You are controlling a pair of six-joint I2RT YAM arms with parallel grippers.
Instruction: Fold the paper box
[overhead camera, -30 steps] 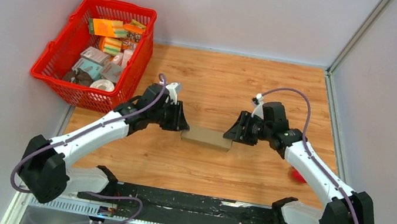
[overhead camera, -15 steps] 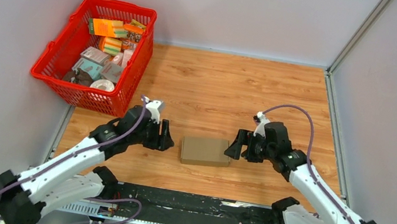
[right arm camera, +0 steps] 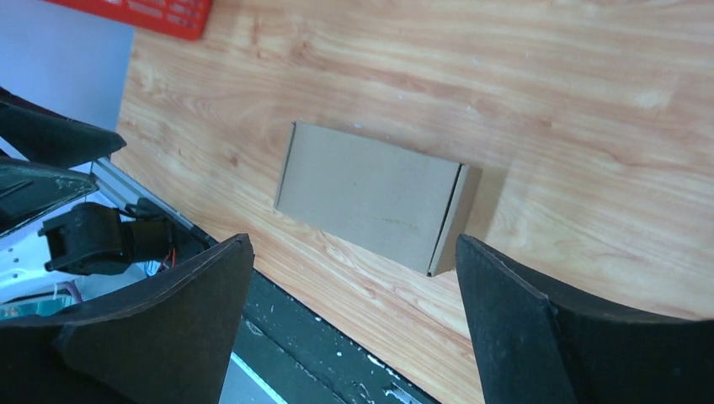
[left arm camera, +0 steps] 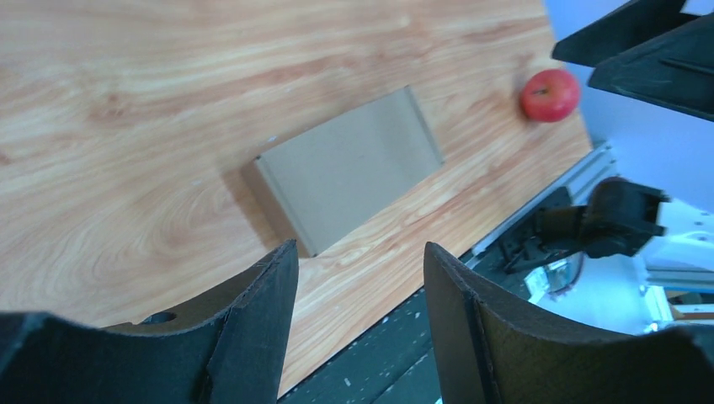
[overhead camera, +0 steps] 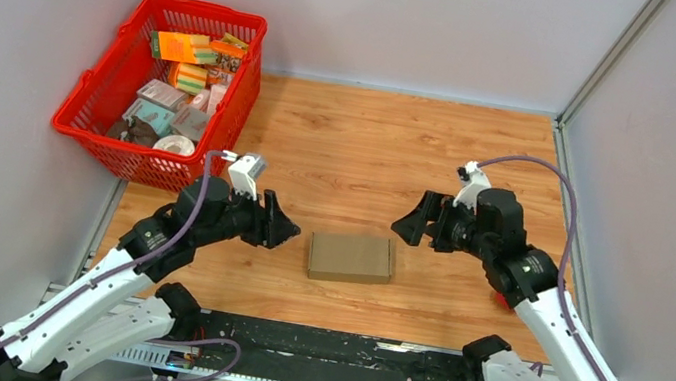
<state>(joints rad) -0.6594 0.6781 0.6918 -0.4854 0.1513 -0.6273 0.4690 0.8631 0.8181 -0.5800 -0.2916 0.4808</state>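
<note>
Standing spread, the jaws of the left gripper (overhead camera: pixel 280 229) and right gripper (overhead camera: pixel 406 229) hold nothing. Between them, apart from both, the paper box (overhead camera: pixel 351 257) lies closed and flat on the table (overhead camera: pixel 371 145). Judgement: folding appears finished; the next move calls only for lifting clear without nudging it. Far left, the red basket (overhead camera: pixel 155 166) holds assorted printed packets (overhead camera: pixel 179 76); a small red object (left arm camera: pixel 550 94) lies near right.

Bright, even light; soft shadows.

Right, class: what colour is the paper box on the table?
Plain brown; the paper box shows best in the right wrist view.
</note>
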